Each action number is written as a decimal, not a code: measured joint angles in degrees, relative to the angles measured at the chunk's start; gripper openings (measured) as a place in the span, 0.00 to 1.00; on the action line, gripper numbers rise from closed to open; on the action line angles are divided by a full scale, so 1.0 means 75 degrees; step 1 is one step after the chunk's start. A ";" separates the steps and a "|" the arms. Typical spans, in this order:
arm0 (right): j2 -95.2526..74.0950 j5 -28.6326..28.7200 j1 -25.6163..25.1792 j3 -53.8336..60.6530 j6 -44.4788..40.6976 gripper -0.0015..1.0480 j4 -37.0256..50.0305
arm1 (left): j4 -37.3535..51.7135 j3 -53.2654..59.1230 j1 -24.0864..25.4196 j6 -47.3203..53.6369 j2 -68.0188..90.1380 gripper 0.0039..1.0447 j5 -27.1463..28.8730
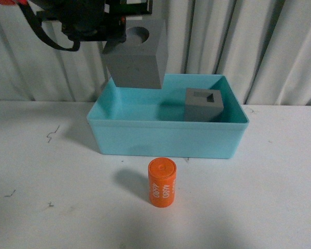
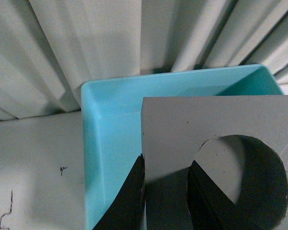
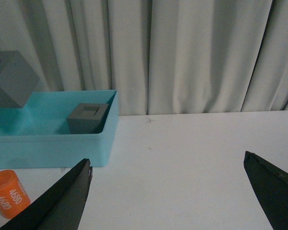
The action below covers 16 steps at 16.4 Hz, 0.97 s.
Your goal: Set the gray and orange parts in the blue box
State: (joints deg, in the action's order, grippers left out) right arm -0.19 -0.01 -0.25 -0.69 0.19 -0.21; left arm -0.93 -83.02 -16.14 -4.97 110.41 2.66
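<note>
Left fingers (image 2: 128, 201) are clamped on the gray cube with the round recess (image 1: 137, 57). Seen from the left wrist, one dark finger lies against the cube's outer face and the other reaches into the round hole, with the cube's wall pinched between them. That cube hangs in the air, somewhat tilted, above the rear left part of the blue box (image 1: 166, 139) and clear of its floor. The gray cube with the rectangular recess (image 1: 203, 104) sits inside the box toward its right rear corner, recess facing up. The orange cylinder (image 1: 161, 182) stands upright on the white counter (image 1: 280, 197), outside the box and just in front of the middle of its front wall, with white digits running along its side. Right fingers (image 3: 62, 203) are spread wide apart with nothing between them, above the counter off to the right of the box. From the right wrist, the box, both cubes and the cylinder all show beyond one fingertip. The right arm does not appear in the front view. A pale pleated curtain (image 1: 259, 46) hangs behind the counter.
</note>
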 joint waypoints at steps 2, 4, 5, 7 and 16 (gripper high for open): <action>0.0000 0.0003 0.0000 0.0000 0.0000 0.94 0.0000 | -0.0020 -0.0536 0.0032 0.0154 0.0766 0.18 0.0201; 0.0000 0.0000 0.0000 0.0000 0.0000 0.94 0.0000 | 0.0067 -0.0790 0.0137 0.0332 0.1396 0.18 0.0428; 0.0000 0.0003 0.0000 0.0000 0.0000 0.94 0.0000 | 0.0079 -0.0831 0.0181 0.0449 0.1658 0.18 0.0475; 0.0000 0.0000 0.0000 0.0000 0.0000 0.94 0.0000 | 0.0160 -0.0833 0.0277 0.0562 0.2031 0.18 0.0530; 0.0000 0.0000 0.0000 0.0000 0.0000 0.94 0.0000 | 0.0181 -0.1416 0.0399 0.0670 0.2588 0.19 0.0650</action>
State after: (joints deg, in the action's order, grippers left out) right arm -0.19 -0.01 -0.25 -0.69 0.19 -0.21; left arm 0.43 -93.65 -13.15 0.05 129.82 7.53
